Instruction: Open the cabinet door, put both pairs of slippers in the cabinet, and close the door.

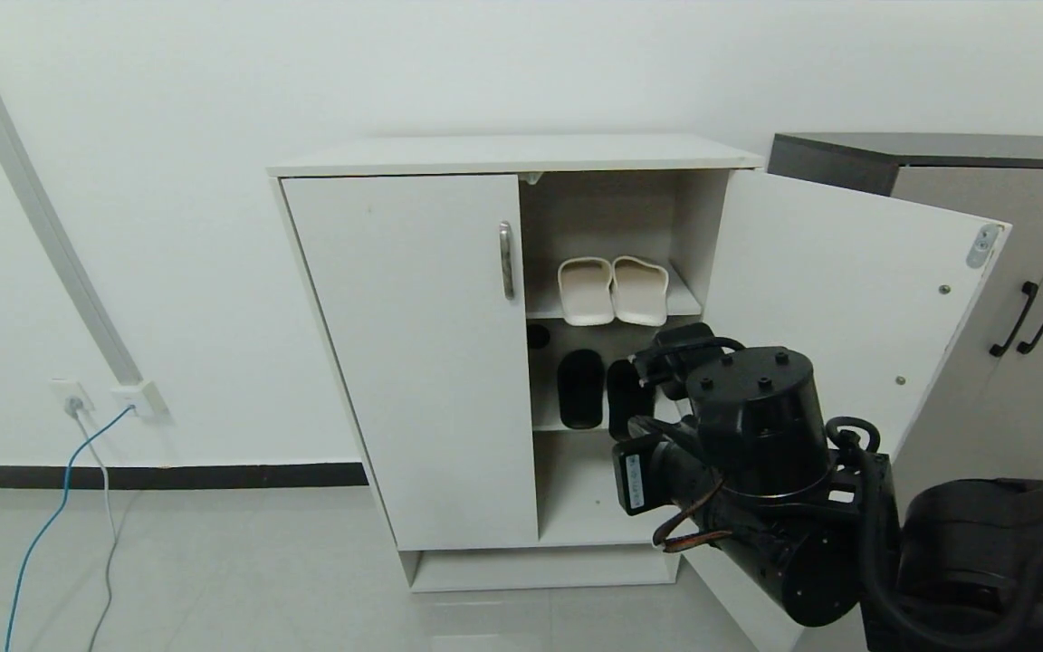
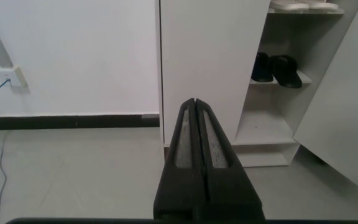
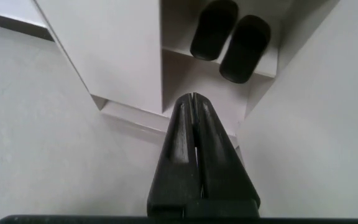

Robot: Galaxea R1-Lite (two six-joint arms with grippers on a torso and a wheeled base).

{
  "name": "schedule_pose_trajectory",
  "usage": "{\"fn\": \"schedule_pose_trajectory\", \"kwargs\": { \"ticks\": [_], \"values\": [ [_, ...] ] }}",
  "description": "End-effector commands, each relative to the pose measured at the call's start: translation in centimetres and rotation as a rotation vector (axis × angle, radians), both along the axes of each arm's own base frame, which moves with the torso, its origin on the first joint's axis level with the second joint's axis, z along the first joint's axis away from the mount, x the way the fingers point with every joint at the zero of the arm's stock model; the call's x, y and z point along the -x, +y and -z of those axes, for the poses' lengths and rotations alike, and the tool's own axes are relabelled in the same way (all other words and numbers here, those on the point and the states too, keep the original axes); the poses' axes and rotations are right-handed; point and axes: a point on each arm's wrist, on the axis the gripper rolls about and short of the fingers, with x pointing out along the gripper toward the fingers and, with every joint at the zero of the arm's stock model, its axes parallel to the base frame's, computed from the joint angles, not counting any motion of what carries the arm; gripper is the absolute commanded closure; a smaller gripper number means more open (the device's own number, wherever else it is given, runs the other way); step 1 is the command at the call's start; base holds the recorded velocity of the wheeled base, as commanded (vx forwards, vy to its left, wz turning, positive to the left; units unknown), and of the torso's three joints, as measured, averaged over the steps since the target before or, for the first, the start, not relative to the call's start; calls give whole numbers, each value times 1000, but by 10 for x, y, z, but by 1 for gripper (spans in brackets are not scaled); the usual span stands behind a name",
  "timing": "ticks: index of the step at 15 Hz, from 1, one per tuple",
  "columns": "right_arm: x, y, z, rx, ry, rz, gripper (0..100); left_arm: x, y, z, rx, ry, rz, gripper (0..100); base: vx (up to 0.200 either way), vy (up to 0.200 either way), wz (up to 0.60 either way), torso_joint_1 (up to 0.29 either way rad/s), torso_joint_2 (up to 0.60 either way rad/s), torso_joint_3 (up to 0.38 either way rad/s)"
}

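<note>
On the cabinet [image 1: 503,154] shelves, white slippers [image 1: 613,290] above and black slippers [image 1: 581,388] below lie lengthwise front-to-back beside the open door [image 1: 838,299], both arms' jaws clenched empty.

You are looking at a plain indoor room, closer to an office or test space than a lived-in home: bare white wall [image 1: 168,136], glossy grey floor tiles [image 1: 214,580], a black skirting strip [image 1: 150,475]. Surface-mounted sockets [image 1: 139,398] trail loose cables [image 1: 51,525]. A grey storage cabinet [image 1: 1010,299] with black handles stands beside the white shoe cabinet [image 1: 413,362].
</note>
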Motion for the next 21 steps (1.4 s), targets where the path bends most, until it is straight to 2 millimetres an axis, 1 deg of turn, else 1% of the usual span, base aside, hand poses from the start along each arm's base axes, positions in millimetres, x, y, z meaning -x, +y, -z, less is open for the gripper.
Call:
{"fn": "schedule_pose_trajectory", "kwargs": {
  "ticks": [1,10,14,21],
  "values": [
    [0,0,1,3,2,0,100,0,0,0,0,1,-1,100,0,0,0,0,0,0],
    [0,1,2,5,4,0,100,0,0,0,0,3,1,100,0,0,0,2,-20,-20],
    [0,1,2,5,4,0,100,0,0,0,-1,3,3,100,0,0,0,38,-371,-321],
    [0,1,3,9,7,0,100,0,0,0,-1,3,3,100,0,0,0,120,-453,-339]
  ]
}}
